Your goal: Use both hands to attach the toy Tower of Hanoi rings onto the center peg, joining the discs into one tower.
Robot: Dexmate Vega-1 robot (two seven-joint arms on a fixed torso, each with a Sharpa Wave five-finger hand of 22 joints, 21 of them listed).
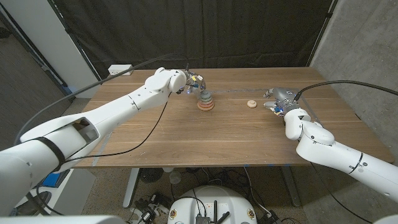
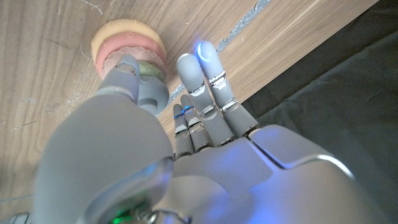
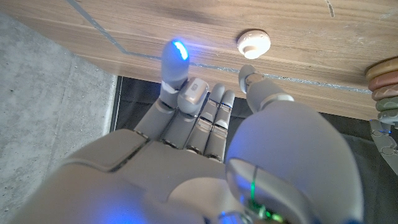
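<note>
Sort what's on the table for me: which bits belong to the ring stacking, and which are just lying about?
Job:
ring stack, at the left hand
loose pale ring, near the right hand

Lying about:
white box at the table's far left corner

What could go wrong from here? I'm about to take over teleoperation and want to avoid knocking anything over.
The left hand sits right against the stacked tower; in the left wrist view its thumb is at the top of the stack, so a sideways pull might topple or slide it. The small loose disc lies apart from the right hand; a clumsy reach could push it away.
</note>
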